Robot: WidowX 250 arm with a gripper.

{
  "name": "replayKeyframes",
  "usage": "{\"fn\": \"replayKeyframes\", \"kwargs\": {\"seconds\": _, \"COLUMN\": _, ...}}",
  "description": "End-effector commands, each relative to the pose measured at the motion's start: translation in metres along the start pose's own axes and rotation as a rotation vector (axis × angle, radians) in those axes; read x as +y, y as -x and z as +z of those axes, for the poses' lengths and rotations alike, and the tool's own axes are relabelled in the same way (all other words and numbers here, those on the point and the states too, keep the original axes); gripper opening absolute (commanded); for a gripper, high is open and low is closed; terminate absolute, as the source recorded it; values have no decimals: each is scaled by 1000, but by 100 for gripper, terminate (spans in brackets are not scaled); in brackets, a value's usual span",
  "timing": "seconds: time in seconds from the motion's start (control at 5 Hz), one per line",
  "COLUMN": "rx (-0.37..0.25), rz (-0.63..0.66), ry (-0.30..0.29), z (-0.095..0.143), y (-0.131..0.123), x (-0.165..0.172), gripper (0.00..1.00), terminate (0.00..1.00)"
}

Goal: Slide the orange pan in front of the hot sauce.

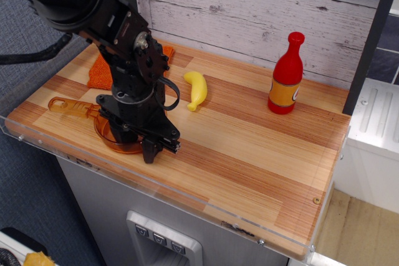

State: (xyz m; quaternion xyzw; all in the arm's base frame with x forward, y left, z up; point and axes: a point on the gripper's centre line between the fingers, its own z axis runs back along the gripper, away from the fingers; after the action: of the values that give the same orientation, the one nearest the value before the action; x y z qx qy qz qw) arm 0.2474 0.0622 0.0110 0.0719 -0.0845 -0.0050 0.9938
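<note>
The orange pan (110, 143) lies near the front left edge of the wooden tabletop (249, 147), its long handle (70, 108) pointing left. My gripper (137, 146) points down over the pan's right side, its fingers drawn close together on the pan's rim. The arm hides most of the pan's bowl. The hot sauce (285, 79), a red bottle with an orange-yellow label, stands upright at the back right, far from the pan.
A yellow banana (197, 89) lies between the pan and the bottle, toward the back. A square orange woven cloth (100, 73) lies at the back left behind the arm. A grey plank wall runs along the back. The table's front edge is just beside the pan.
</note>
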Motion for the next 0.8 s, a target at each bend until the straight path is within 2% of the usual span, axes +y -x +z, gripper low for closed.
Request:
{"fn": "replayKeyframes", "kwargs": {"seconds": 0.0, "rx": -6, "rz": 22, "ry": -24, "z": 7, "y": -8, "x": 6, "gripper": 0, "terminate": 0}}
{"fn": "replayKeyframes", "kwargs": {"seconds": 0.2, "rx": 103, "rz": -27, "ry": -101, "z": 10, "y": -17, "x": 1, "gripper": 0, "terminate": 0}}
{"fn": "replayKeyframes", "kwargs": {"seconds": 0.6, "rx": 103, "rz": -122, "ry": -181, "z": 36, "y": -36, "x": -37, "gripper": 0, "terminate": 0}}
